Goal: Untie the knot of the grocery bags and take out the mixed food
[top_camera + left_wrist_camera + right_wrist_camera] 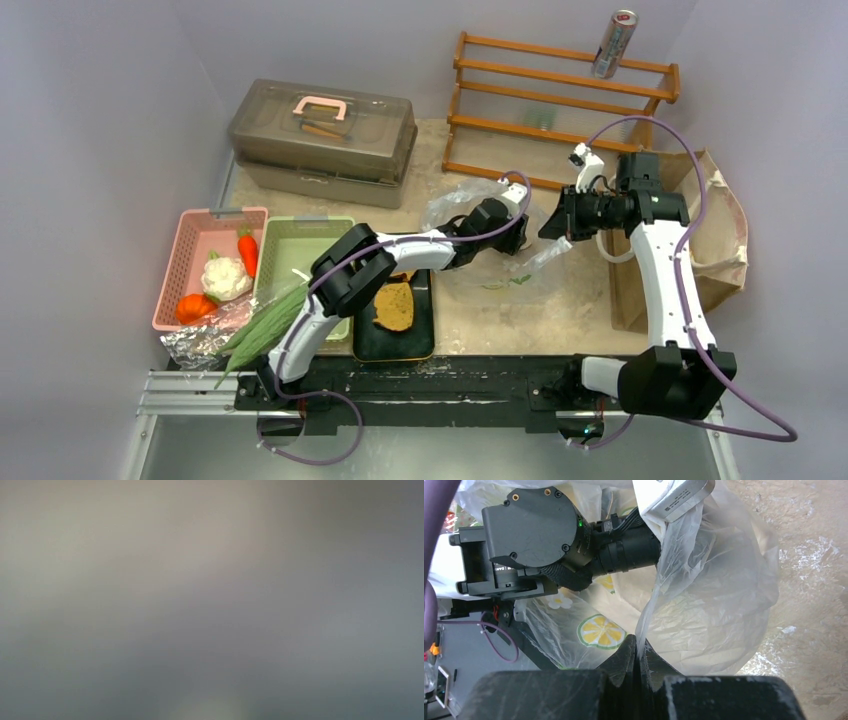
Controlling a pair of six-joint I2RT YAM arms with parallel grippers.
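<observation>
Most food (pixel 226 277) sits out around nine o'clock. At the desk (pixel 560 305) centre the right hand (pixel 636 652) pinches the transparent plastic bag (pixel 724 595). The left hand (pixel 515 232) reaches inside, spread impossible to tell. At three o'clock the brown paper bag (pixel 725 230) likely awaits.

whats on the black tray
A brown toast slice lies on the black tray. At the far end a second brown piece peeks out; the left arm crosses above and covers the rest of it and that end of the tray.
</observation>
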